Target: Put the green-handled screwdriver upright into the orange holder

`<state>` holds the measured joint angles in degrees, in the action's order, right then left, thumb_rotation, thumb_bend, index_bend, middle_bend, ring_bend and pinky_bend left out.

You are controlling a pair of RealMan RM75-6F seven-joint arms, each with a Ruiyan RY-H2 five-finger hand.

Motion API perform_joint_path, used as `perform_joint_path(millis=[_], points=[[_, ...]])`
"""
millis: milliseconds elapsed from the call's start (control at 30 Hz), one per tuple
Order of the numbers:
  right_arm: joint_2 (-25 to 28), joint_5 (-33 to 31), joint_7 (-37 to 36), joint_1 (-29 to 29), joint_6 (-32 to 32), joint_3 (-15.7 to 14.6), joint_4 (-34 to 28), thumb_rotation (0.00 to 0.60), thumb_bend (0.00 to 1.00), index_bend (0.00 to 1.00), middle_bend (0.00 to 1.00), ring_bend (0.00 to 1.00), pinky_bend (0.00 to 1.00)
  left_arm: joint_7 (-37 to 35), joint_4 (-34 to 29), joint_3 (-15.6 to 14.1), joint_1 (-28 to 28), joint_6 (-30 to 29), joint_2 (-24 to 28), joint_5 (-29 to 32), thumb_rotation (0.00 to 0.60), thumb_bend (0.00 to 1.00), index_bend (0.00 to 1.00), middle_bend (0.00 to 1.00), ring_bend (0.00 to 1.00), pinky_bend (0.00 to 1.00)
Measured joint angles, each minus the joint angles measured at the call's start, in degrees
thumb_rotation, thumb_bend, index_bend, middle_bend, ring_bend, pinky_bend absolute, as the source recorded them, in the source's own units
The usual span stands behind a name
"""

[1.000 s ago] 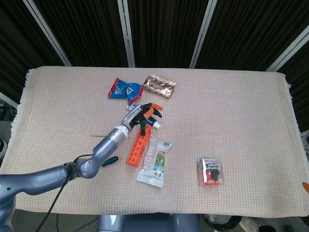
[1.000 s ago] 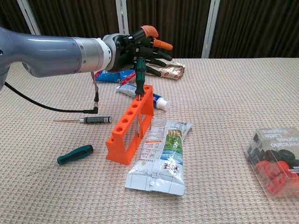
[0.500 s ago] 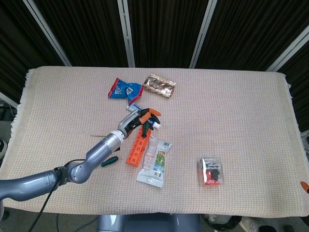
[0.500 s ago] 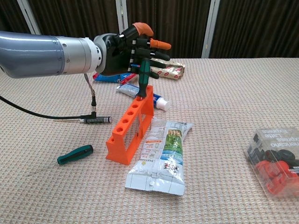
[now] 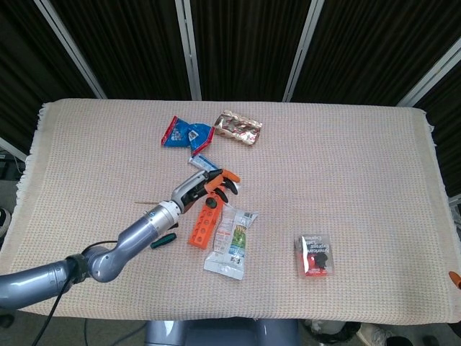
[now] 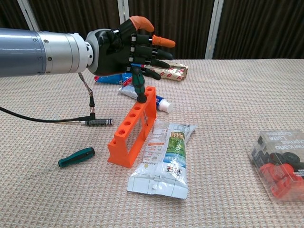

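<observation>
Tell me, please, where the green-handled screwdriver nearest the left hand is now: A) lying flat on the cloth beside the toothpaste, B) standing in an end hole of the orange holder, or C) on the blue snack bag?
B: in the chest view the green-handled screwdriver stands in the far end hole of the orange holder, under the left hand.

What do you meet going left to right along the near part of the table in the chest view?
Green-handled screwdriver lying flat → orange holder → white pouch → clear packet with red and black parts.
</observation>
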<state>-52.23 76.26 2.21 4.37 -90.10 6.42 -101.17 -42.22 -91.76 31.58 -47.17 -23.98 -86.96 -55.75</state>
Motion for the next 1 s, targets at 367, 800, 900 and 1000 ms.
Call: perform_joint_path(millis=[367, 800, 900, 1000], points=[[0.08, 0.19, 0.03, 0.05, -0.10, -0.04, 0.00, 0.600, 0.00, 0.22, 0.20, 0.03, 0.22, 2.04, -0.75, 0.02, 1.28, -7.25, 0.16, -3.58, 0.186, 0.57, 0.31, 0.33, 0.15, 0.37], [0.49, -0.15, -0.02, -1.17, 1.16, 0.70, 0.35, 0.600, 0.00, 0.19, 0.20, 0.02, 0.22, 22.25, -4.96, -3.79, 6.63, -28.87, 4.81, -13.50, 0.179, 0.53, 0.22, 0.08, 0.00, 0.00], [0.13, -0.02, -0.21, -1.83, 1.84, 0.92, 0.92, 0.600, 0.00, 0.16, 0.17, 0.01, 0.22, 31.57, -6.91, -5.95, 9.28, -33.19, 7.82, -14.14, 0.180, 0.53, 0.23, 0.07, 0.00, 0.00], [-0.40, 0.07, -0.01, -2.83, 2.95, 1.14, 1.43, 0.600, 0.00, 0.14, 0.11, 0.00, 0.21, 40.09, -9.01, -8.60, 12.62, -38.39, 10.91, -14.45, 0.180, 0.52, 0.27, 0.07, 0.00, 0.00]])
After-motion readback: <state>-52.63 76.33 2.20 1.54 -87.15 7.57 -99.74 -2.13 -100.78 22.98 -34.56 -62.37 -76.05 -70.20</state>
